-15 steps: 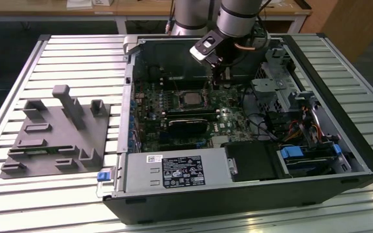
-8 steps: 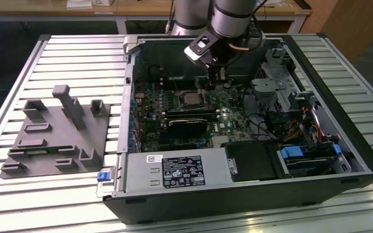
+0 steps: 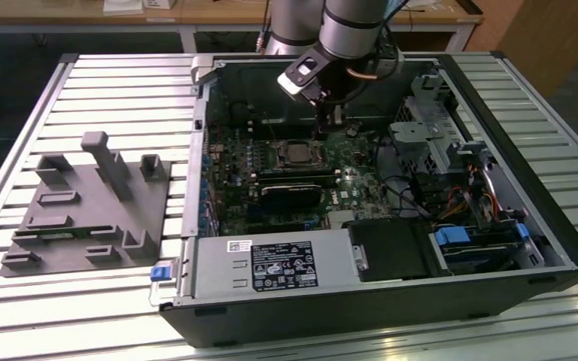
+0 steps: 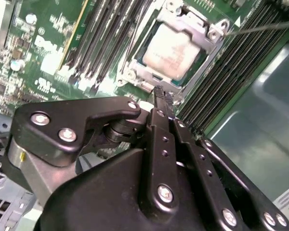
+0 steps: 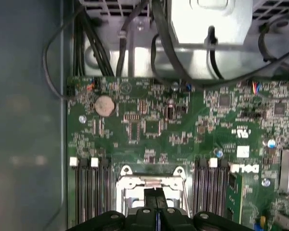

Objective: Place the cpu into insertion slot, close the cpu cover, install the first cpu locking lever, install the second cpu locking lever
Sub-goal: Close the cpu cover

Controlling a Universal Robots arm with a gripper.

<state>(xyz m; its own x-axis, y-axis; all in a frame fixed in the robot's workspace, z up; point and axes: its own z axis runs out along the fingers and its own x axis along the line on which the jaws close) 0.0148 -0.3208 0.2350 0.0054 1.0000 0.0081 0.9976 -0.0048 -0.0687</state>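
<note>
The cpu [image 4: 173, 48] lies flat in the insertion slot [image 3: 296, 153] on the green board, its pale metal face up. The cpu cover [image 4: 145, 73], a silvery frame, is down around the chip. A thin metal locking lever [image 4: 260, 28] sticks out past one corner of the socket. My gripper [image 3: 336, 119] hangs inside the case, behind and just above the socket. Its black fingers [image 4: 156, 103] are pressed together, shut on nothing. In the first wrist view the gripper [image 5: 156, 196] hovers over the cover's hinge edge [image 5: 149, 182].
The open computer case [image 3: 530, 248] rests on a slatted metal table. A black card [image 3: 289, 192] sits in front of the socket, with memory slots [image 4: 231, 67] beside it. A drive cage [image 3: 439, 143] and cables [image 3: 460, 203] crowd the exterior view's right. A grey fixture plate [image 3: 88, 203] lies outside.
</note>
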